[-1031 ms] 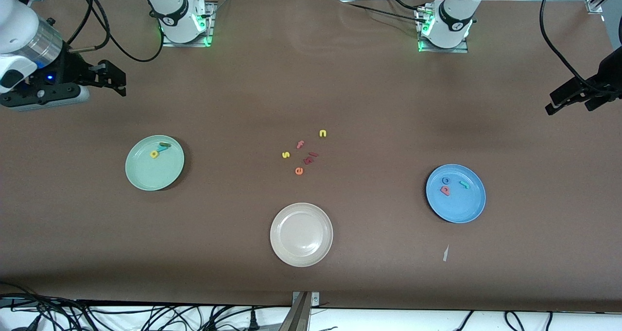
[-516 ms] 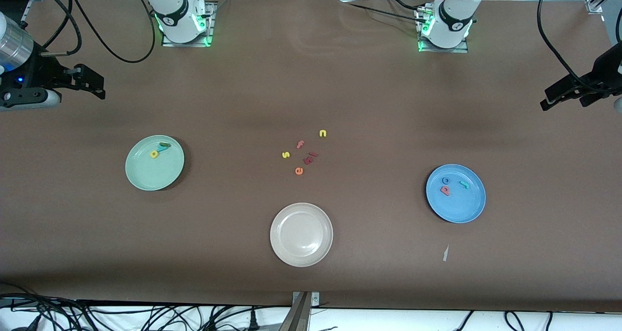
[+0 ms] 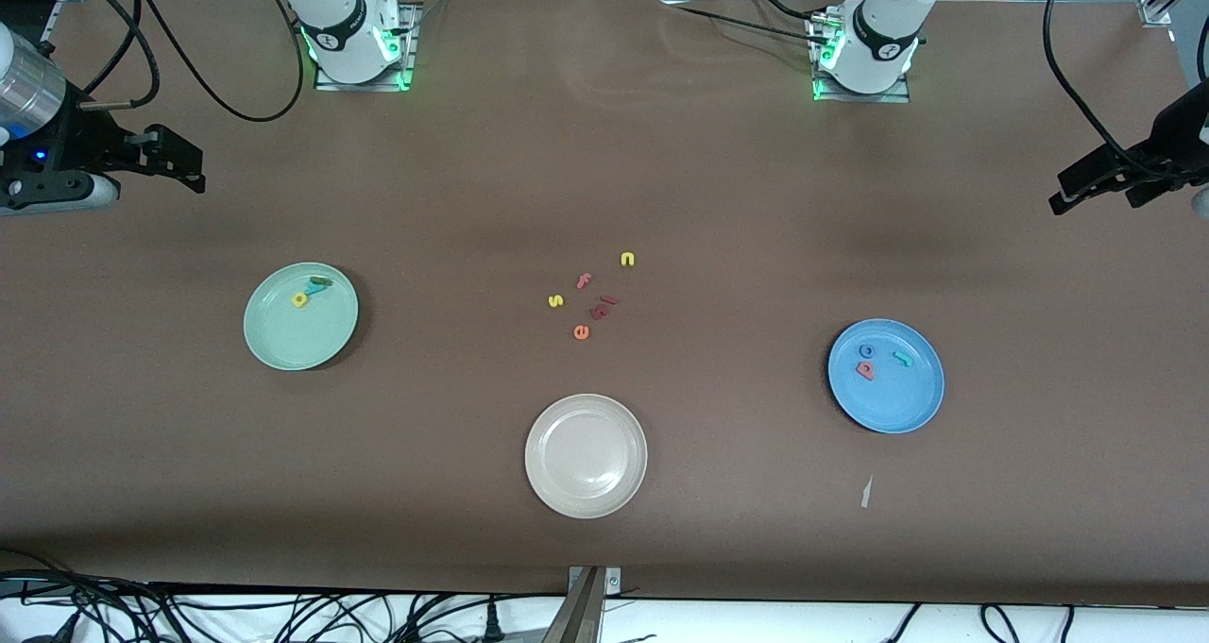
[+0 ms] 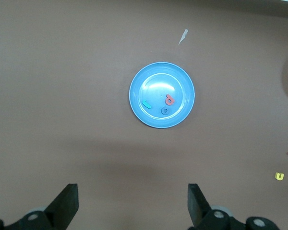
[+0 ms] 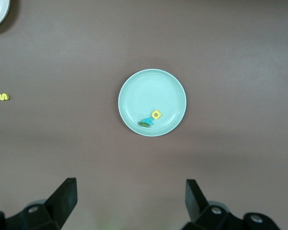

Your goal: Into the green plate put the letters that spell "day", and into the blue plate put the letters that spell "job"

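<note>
The green plate [image 3: 302, 343] [image 5: 152, 91] lies toward the right arm's end of the table. In it are the yellow "a" [image 3: 299, 299] [image 5: 156, 114], the teal "y" [image 3: 315, 288] [image 5: 148, 120] and the dark green "d" [image 3: 322, 280] [image 5: 144, 124]. The blue plate [image 3: 897, 399] [image 4: 158, 88] lies toward the left arm's end and holds the blue "o" [image 3: 866, 350] [image 4: 165, 110], salmon "b" [image 3: 864, 370] [image 4: 169, 100] and teal "j" [image 3: 903, 358] [image 4: 146, 103]. My right gripper [image 3: 184, 163] [image 5: 129, 196] hangs open and empty high over bare table beside the green plate. My left gripper [image 3: 1072, 194] [image 4: 133, 201] hangs open and empty high beside the blue plate.
A beige plate [image 3: 586, 478] sits empty, nearest the front camera. Loose letters lie mid-table: a yellow "n" [image 3: 627, 260], yellow "s" [image 3: 555, 300], red "f" [image 3: 584, 280], orange "e" [image 3: 581, 332] and dark red pieces [image 3: 603, 308]. A paper scrap [image 3: 866, 492] lies near the blue plate.
A second ago the right gripper stood farther in over the table; it has drawn back toward its end. The left gripper shifted slightly. Both have held nearly still since half a second ago.
</note>
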`<state>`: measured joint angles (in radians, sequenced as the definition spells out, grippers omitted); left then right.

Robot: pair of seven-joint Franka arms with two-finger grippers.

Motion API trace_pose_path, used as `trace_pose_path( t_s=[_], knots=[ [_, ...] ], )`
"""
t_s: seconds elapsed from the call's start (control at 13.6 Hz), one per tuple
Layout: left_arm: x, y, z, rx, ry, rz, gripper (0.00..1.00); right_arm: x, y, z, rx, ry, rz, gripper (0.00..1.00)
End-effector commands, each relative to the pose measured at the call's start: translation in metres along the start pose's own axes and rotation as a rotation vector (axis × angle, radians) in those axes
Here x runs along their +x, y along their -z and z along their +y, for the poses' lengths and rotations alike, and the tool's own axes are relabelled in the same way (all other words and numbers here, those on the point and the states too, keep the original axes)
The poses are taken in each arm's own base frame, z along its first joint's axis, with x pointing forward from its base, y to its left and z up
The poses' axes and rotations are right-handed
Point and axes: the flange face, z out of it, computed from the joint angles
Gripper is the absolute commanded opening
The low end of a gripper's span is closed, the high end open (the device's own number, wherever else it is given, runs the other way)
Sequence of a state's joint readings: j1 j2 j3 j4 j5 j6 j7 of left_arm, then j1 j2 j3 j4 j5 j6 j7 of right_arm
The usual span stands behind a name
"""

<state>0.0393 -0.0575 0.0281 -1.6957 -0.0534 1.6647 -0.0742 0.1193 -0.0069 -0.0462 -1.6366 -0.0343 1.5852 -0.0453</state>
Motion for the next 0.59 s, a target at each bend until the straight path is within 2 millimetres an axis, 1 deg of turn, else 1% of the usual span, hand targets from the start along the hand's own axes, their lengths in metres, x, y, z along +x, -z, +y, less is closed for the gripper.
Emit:
trace_pose_path(
  t_s=[0.0,0.37,0.52],
  knots=[
    [0.0000,0.0061,0.0038,-0.010,-0.008,-0.001,1.00,0.0004,0.0033,-0.0035,-0.002,0.006,0.002,1.00],
    [0.0000,0.0068,0.0045,-0.008,-0.010,0.000,1.00,0.0005,0.0033,-0.0043,-0.002,0.006,0.002,1.00],
    [0.0013,0.0031,0.0072,0.024,-0.024,-0.004,1.00,0.0004,0.0033,-0.0069,-0.002,0.007,0.000,1.00]
  ],
)
